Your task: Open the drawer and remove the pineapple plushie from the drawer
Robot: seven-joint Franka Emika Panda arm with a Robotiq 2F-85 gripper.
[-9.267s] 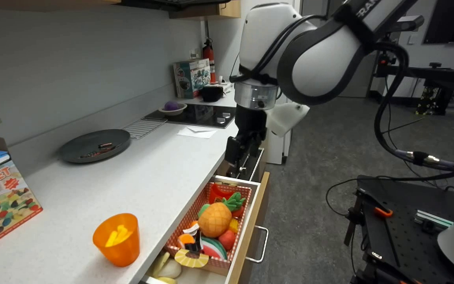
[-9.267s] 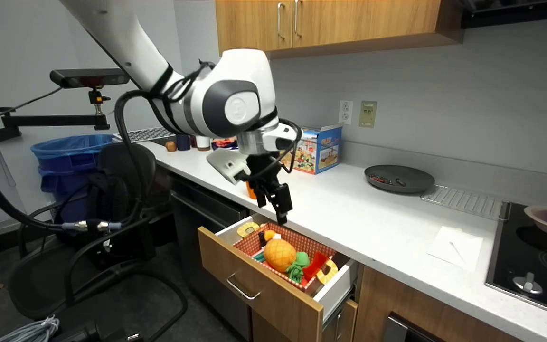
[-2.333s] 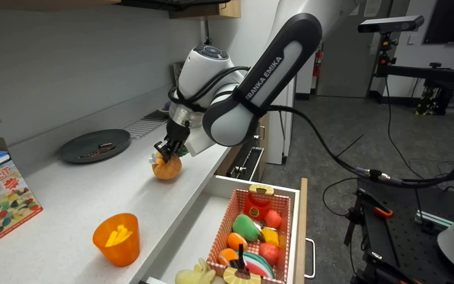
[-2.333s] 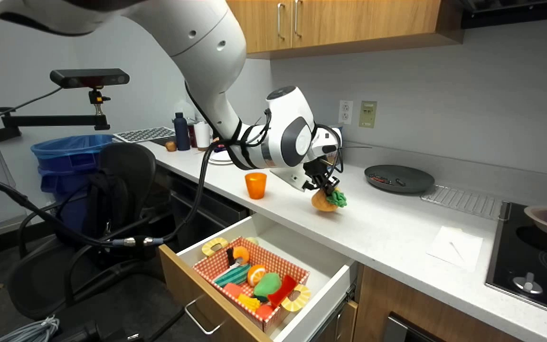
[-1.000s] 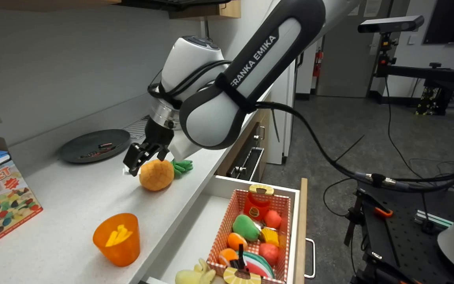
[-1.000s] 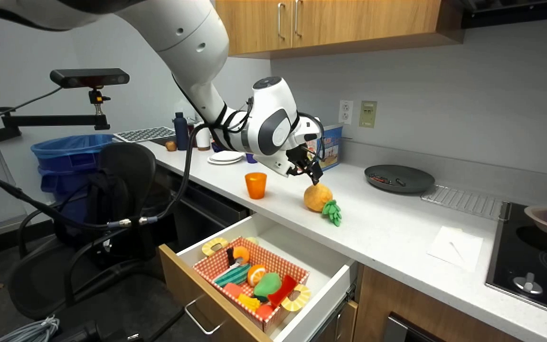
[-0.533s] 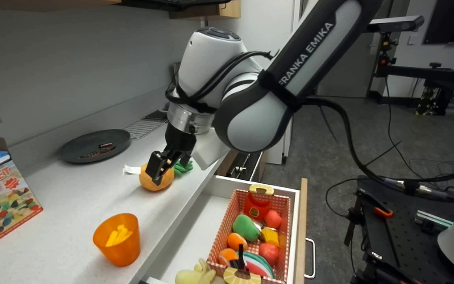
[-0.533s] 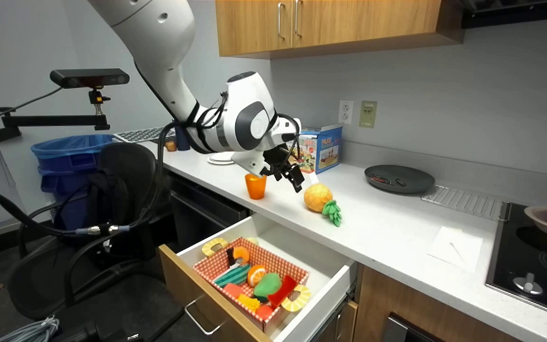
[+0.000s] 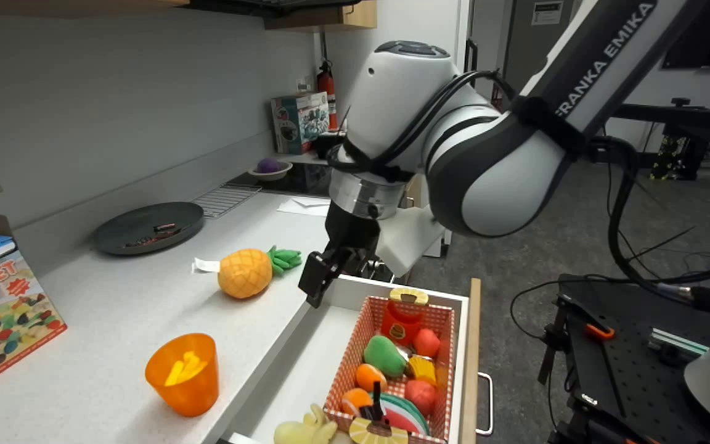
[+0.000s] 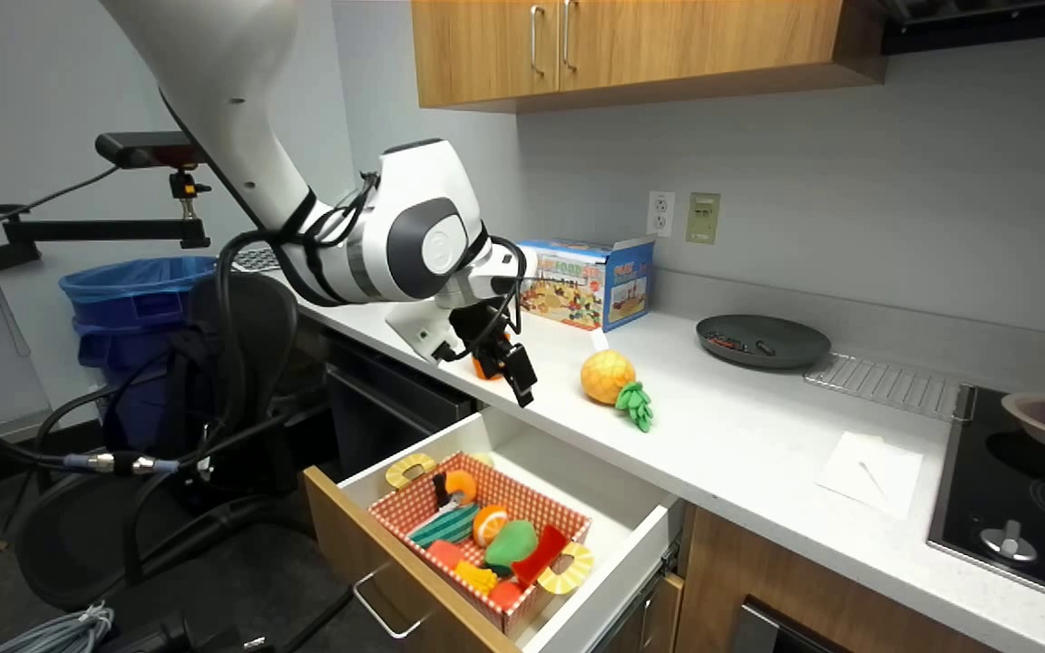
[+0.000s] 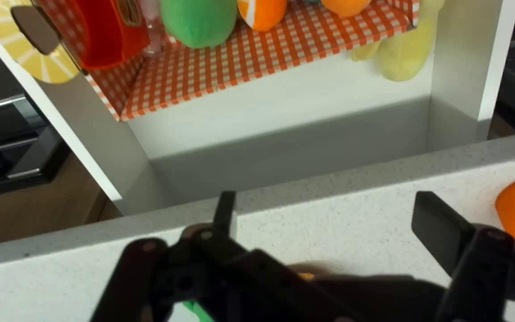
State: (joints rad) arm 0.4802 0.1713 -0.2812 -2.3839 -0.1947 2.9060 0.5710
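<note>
The end effector [image 11: 329, 217] has left the pineapple plushie [image 9: 245, 273].

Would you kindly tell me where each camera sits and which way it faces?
Wrist view: mounted behind the pincer, looking past it at the drawer and counter; body shown: only the pincer.
An exterior view: high, near the orange cup, looking along the counter toward the cooktop; body shown: arm and pincer.
An exterior view: off the drawer's front, facing obliquely toward the back wall; body shown: arm and pincer.
Both exterior views share the pineapple plushie.
</note>
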